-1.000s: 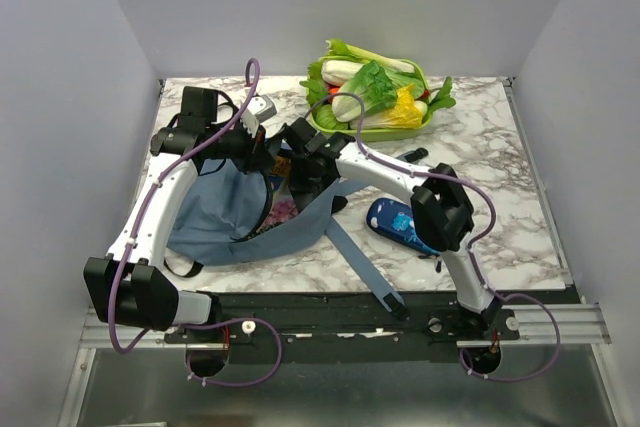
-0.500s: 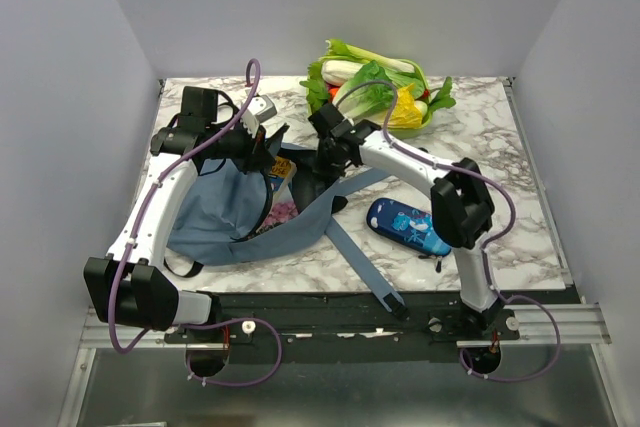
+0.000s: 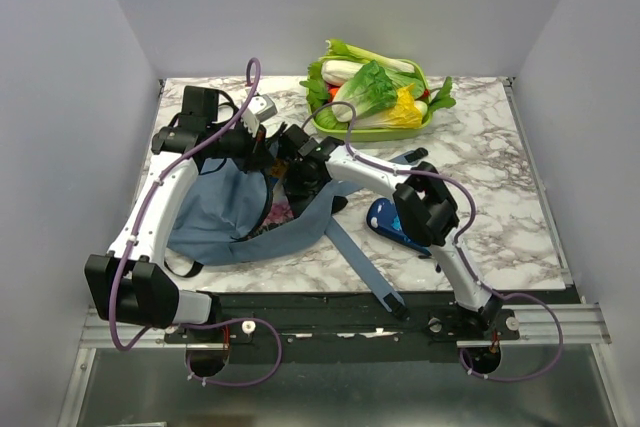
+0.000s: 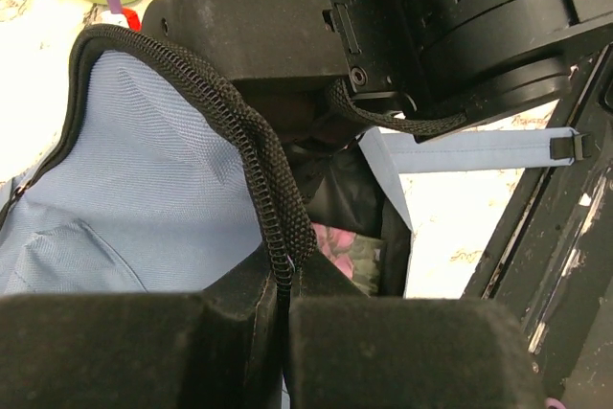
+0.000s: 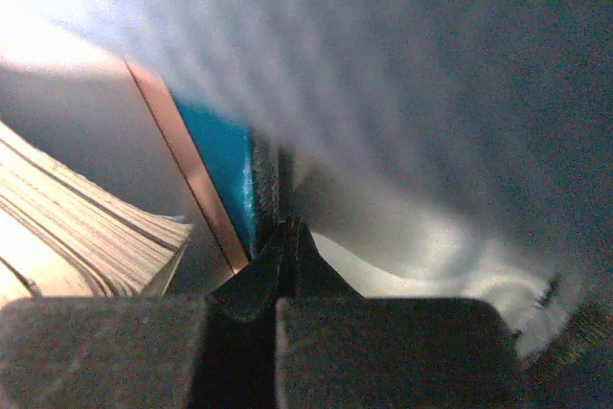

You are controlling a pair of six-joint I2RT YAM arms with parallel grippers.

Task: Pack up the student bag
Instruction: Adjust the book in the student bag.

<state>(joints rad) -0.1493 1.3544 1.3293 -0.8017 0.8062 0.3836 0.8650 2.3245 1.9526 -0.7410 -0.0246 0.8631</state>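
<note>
The grey-blue student bag (image 3: 212, 209) lies open at the table's left, one long strap (image 3: 363, 267) trailing toward the near edge. My left gripper (image 3: 262, 143) is shut on the bag's black zipper edge (image 4: 251, 131) and holds the opening up; its jaws (image 4: 285, 286) are closed on the zipper. My right gripper (image 3: 296, 173) is down inside the bag's mouth. Its jaws (image 5: 287, 235) are closed, with the tips against the dark edge of a blue-covered book (image 5: 222, 168). Fanned book pages (image 5: 81, 229) are to its left. A floral-covered book (image 4: 351, 252) shows inside the bag.
A blue cartoon-print pencil case (image 3: 388, 223) lies on the marble right of the bag, partly under my right arm. A green basket of vegetables (image 3: 372, 97) stands at the back. A small black object (image 3: 412, 155) lies near the basket.
My right gripper lifted up and back out of the bag half a second ago, then came down into the bag's opening again. The left gripper has kept hold of the zipper edge.
</note>
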